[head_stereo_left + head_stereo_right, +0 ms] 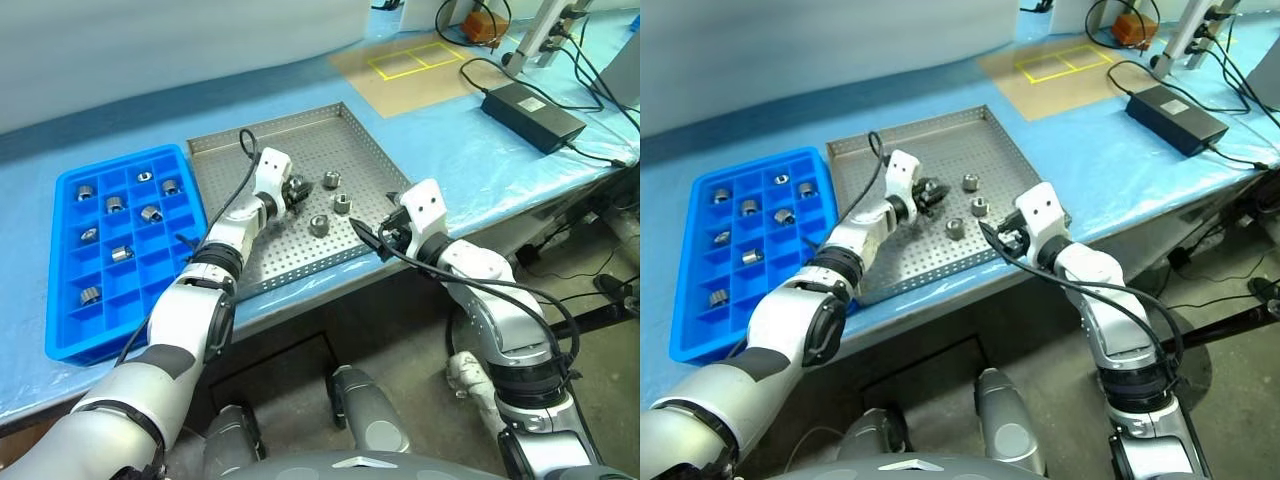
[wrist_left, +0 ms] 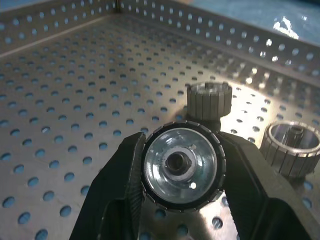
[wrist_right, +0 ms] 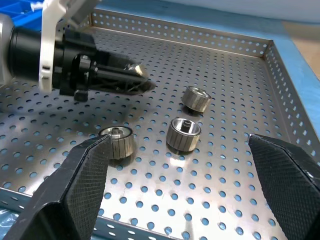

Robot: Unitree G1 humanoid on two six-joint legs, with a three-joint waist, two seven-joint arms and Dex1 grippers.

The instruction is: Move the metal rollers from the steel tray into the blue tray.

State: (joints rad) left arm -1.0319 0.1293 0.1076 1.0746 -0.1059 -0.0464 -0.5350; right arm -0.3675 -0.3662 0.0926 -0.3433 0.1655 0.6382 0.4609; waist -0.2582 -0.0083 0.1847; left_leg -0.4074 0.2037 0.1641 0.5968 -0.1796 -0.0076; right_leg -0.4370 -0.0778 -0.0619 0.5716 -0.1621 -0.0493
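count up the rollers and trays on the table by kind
metal rollers: 12 (8 in the blue tray, 3 loose in the steel tray, 1 in the left gripper)
trays: 2
total: 14

The left gripper's [image 2: 182, 172] fingers [image 2: 117, 195] are covering both sides of the held roller [image 2: 181, 167], and the picture's lower edge is cutting those fingers off. A second roller [image 2: 209, 100] is hiding partly behind the held one. A third roller [image 2: 291, 148] is running off the picture's side edge. In the right wrist view, the right gripper's finger [image 3: 82, 187] is overlapping part of a roller [image 3: 119, 141]. The rollers in the blue tray [image 1: 65, 335] are appearing too small to make out in detail.
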